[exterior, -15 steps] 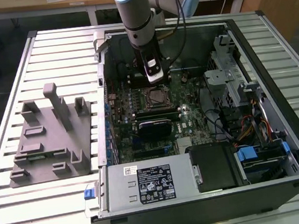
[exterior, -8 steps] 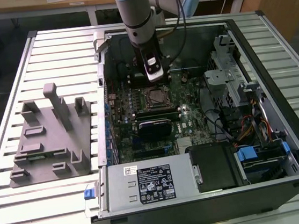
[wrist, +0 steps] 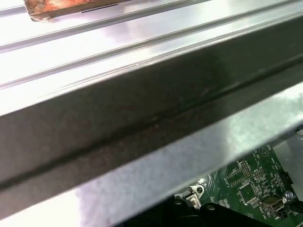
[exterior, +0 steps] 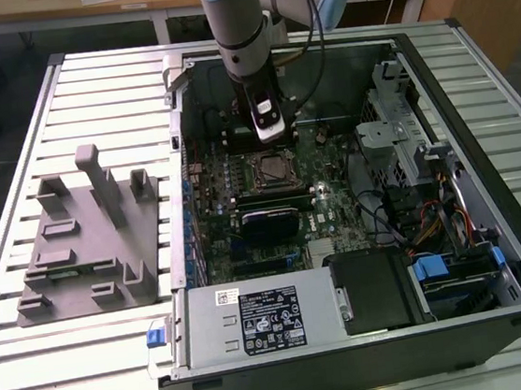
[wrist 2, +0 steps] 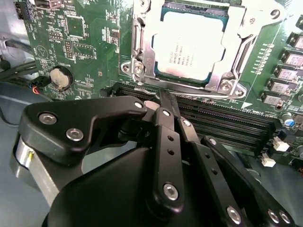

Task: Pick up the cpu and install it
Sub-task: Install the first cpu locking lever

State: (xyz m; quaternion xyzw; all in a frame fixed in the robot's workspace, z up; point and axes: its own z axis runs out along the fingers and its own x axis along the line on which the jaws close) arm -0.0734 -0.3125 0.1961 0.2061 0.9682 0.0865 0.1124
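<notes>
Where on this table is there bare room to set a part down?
Bare slats lie in front of the grey fixture block and behind it, on the table at the exterior view's left. Inside the computer case it is crowded: motherboard and cables pack around the cpu.

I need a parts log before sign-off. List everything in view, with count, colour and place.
table: one, silver, slotted
fixture block: one, grey, on the table, at the exterior view's left of the computer case
computer case: one, black, open on the table
power supply: one, silver-grey, inside the computer case
motherboard: one, green, inside the computer case
socket frame: one, silver metal, on the motherboard
cpu: one, pale silver, seated within the socket frame
coin cell: one, silver, on the motherboard
memory slots: several, black, beside the socket frame
robot arm: one, silver and pale blue, reaching into the computer case
gripper: one, black, above the memory slots, close to the cpu
</notes>
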